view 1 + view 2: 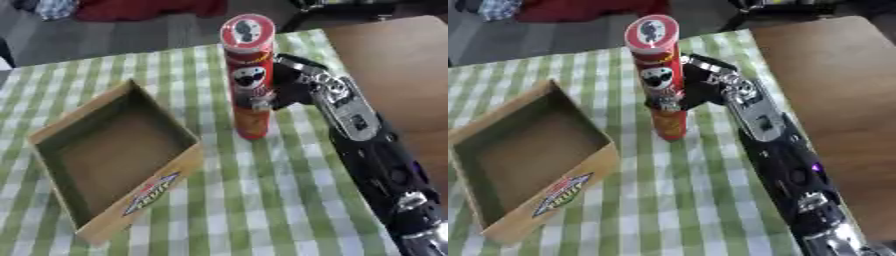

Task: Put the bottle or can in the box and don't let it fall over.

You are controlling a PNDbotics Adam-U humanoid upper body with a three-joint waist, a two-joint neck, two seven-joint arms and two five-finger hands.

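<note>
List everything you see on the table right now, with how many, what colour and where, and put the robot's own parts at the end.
chip can: one, red with a pale lid, upright on the cloth right of the box
cardboard box: one, brown with a logo on its near wall, open top, left side, nothing in it
tablecloth: one, green and white check, under everything
wooden surface: one, brown, far right
right hand: one, black and silver, curled round the chip can's middle, its arm coming in from the lower right
left hand: not in view
</note>
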